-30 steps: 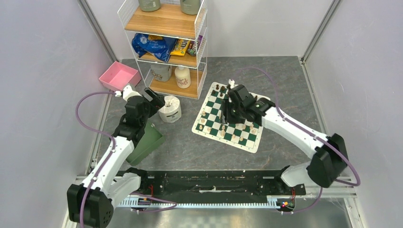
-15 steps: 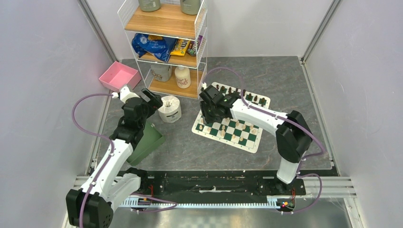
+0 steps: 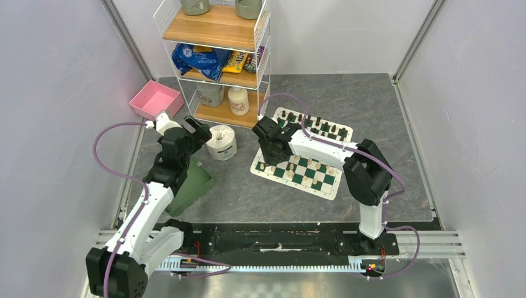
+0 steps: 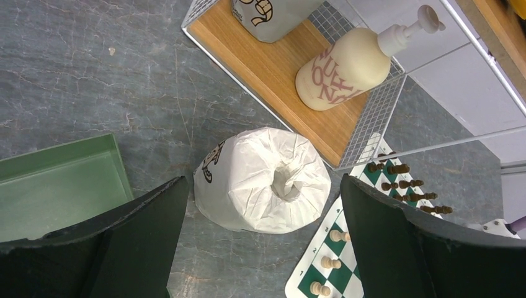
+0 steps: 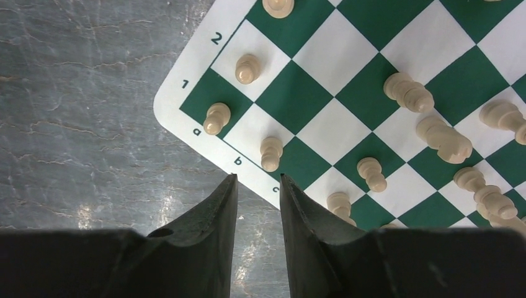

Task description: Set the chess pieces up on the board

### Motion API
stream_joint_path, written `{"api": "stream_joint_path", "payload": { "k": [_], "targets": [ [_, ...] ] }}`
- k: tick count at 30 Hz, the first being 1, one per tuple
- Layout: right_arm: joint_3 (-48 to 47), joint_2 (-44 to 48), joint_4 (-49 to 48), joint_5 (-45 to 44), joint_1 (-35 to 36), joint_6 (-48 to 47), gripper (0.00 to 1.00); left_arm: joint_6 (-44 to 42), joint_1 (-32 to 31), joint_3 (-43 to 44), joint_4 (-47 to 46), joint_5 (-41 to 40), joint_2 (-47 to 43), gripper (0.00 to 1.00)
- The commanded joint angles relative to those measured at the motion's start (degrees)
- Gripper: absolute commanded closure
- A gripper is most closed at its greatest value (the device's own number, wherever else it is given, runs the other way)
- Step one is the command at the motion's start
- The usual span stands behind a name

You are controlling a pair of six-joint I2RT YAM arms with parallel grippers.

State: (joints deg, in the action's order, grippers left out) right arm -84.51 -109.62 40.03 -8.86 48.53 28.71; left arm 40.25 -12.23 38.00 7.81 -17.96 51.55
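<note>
Right end effector (image 5: 258,181): fingers a narrow gap apart, nothing between them, tips at the board edge by letters b and c
Board (image 5: 291,96): a1 corner on the grey marbled surface (image 5: 80,112)
Cream pieces (image 5: 217,118): scattered over nearby squares

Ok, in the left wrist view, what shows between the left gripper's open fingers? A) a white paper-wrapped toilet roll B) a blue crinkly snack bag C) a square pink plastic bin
A: the white paper-wrapped toilet roll sits framed between the left gripper's open jaws.
</note>
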Motion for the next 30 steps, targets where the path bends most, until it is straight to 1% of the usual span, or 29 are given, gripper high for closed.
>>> {"api": "stream_joint_path", "payload": {
  "k": [1, 7, 19, 28, 30],
  "targets": [
    [-1.3, -1.1, 0.6, -1.4, 0.2, -0.3, 0.62, -2.0, 0.4, 0.9, 0.4, -1.8, -1.1, 0.00],
    [-1.6, -2.7, 0.4, -0.2, 0.2, -0.6, 0.62, -1.6, 0.4, 0.7, 0.4, -1.6, -1.1, 0.00],
    [-2.4, -4.7, 0.3, -2.6, 0.2, -0.7, 0.65, -1.7, 0.5, 0.6, 0.4, -1.6, -0.7, 0.00],
    [-3.6, -5.7, 0.2, -2.3, 0.2, -0.8, 0.69, -1.6, 0.5, 0.5, 0.3, -1.6, -0.4, 0.00],
    [-3.6, -5.5, 0.2, -2.4, 0.2, -0.8, 0.73, -1.6, 0.5, 0.5, 0.3, -1.5, -0.4, 0.00]
  ]
}}
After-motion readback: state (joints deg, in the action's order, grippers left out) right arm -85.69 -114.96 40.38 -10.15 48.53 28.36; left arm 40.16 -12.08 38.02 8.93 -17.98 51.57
